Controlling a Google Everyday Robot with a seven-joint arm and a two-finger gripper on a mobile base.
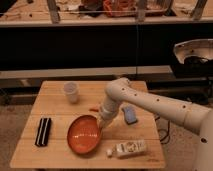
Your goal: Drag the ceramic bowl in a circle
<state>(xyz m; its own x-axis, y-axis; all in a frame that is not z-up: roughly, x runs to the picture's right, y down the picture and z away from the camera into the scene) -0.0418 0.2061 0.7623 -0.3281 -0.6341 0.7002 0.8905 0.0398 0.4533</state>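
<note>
The ceramic bowl is a wide, shallow orange-red dish with a darker rim. It lies on the wooden table, near the front, just left of centre. My gripper reaches down from the white arm and sits at the bowl's upper right rim, touching it. The arm comes in from the right side of the view.
A small white cup stands at the back left of the table. A black oblong object lies at the left. A blue item lies right of the gripper. A white bottle lies on its side near the front right edge.
</note>
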